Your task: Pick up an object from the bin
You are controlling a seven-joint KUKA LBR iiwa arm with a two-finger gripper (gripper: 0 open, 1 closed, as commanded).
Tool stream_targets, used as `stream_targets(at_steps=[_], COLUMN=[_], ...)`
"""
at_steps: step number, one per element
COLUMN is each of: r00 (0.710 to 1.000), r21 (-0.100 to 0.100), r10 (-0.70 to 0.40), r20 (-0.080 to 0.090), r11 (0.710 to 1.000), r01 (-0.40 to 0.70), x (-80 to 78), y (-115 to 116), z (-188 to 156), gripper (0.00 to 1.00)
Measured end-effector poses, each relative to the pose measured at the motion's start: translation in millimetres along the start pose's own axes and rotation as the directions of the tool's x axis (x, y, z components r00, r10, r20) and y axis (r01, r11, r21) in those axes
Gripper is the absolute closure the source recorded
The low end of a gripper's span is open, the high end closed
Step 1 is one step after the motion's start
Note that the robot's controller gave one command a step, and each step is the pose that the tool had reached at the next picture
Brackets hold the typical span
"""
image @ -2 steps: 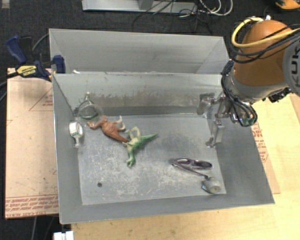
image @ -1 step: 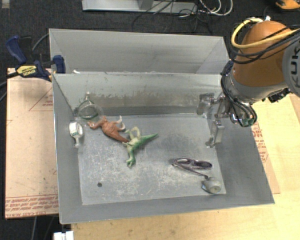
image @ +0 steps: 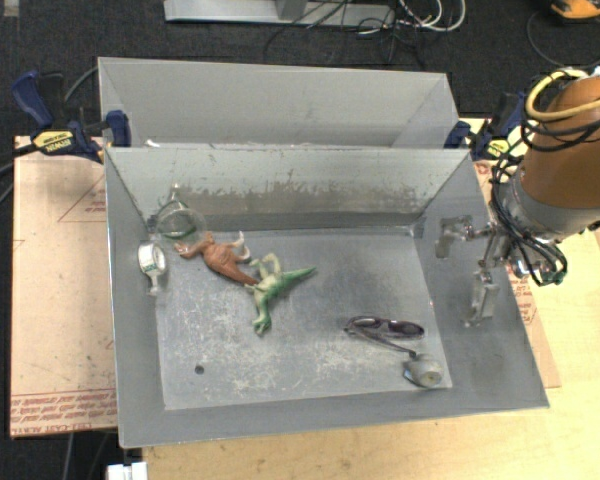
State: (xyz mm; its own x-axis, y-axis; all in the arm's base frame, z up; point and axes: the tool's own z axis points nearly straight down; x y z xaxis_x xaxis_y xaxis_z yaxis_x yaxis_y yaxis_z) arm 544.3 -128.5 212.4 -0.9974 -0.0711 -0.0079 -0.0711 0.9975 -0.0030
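Approach step: gripper (image: 468,268), spread and empty, hangs right of the sunglasses (image: 385,330); next it should shift left and descend

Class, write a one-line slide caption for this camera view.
Gripper above the right wall of the bin; sunglasses, a green toy dinosaur and a brown toy dinosaur lie on its floor.

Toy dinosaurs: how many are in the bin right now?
2. The brown dinosaur lies back left in the bin; the green dinosaur lies right beside it, nearer the middle. No heap could hide another.
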Motion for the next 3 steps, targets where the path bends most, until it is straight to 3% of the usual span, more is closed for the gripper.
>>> stream_targets(at_steps=[1,2,3], r00=[1.0,0.989,0.987], r21=[-0.004,0.0,-0.005], r10=[0.02,-0.15,0.163], r20=[0.001,-0.003,0.002], r11=[1.0,0.989,0.987], r01=[-0.02,0.15,-0.163], x=[-24.5,26.1,-2.2], y=[88.7,58.5,55.6], z=[96.6,113.9,128.5], gripper=[0.0,0.0,1.0])
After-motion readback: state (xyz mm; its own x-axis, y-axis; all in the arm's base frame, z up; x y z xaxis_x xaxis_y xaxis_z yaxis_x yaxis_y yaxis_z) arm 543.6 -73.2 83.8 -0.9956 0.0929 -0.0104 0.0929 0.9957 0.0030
